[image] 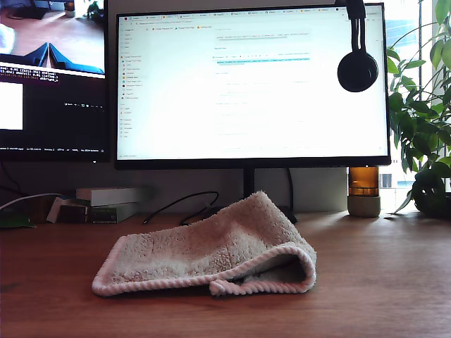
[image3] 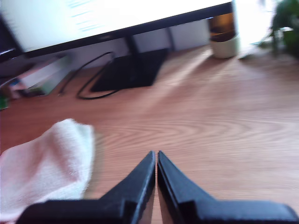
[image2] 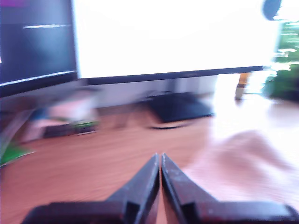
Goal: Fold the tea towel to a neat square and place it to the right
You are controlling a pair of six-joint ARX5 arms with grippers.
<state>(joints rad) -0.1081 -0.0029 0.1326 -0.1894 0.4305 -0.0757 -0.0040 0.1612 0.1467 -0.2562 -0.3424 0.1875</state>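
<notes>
Tea towel (image: 211,246): pale beige-pink terry, lighter pink twisted-cord hem. Desk (image: 380,282): reddish-brown wood grain. My first gripper (image2: 160,158) and second gripper (image3: 155,155): dark, near black. Monitor (image: 252,84) screen white, black bezel (bottle (image: 363,181) beside it amber)

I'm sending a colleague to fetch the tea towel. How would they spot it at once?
Find the big bright monitor on the wooden desk. Just before its stand lies the tea towel, loosely folded. It is the only soft thing there: fluffy beige-pink, with a twisted pink cord hem.
</notes>
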